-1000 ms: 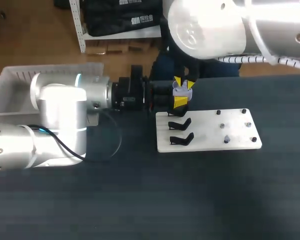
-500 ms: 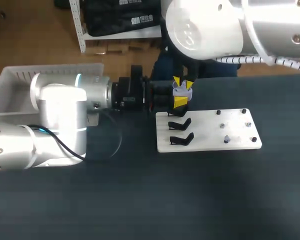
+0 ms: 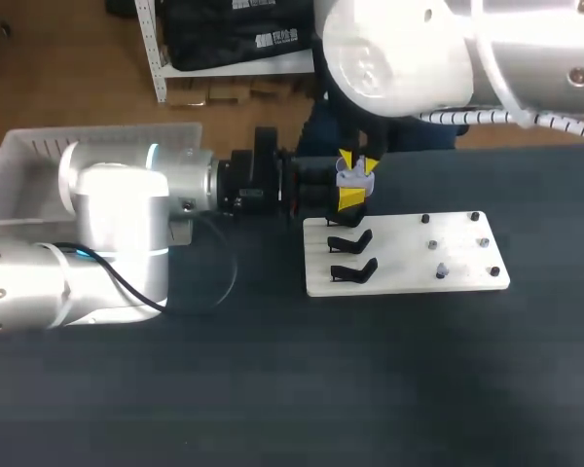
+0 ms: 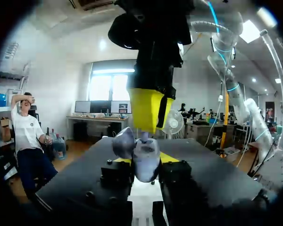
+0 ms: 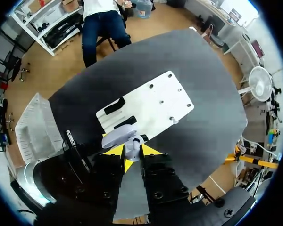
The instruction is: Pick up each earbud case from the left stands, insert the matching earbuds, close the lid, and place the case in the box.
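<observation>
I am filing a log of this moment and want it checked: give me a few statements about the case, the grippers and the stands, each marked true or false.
1. The left gripper is shut on the earbud case, whose lid is open. True.
2. The right gripper hangs over the box. False: it is right above the case, with an earbud between its fingers.
3. Two black stands on the white board are empty. True.
4. The case lies in the box. False: the left gripper holds it above the table, by the board's edge.
</observation>
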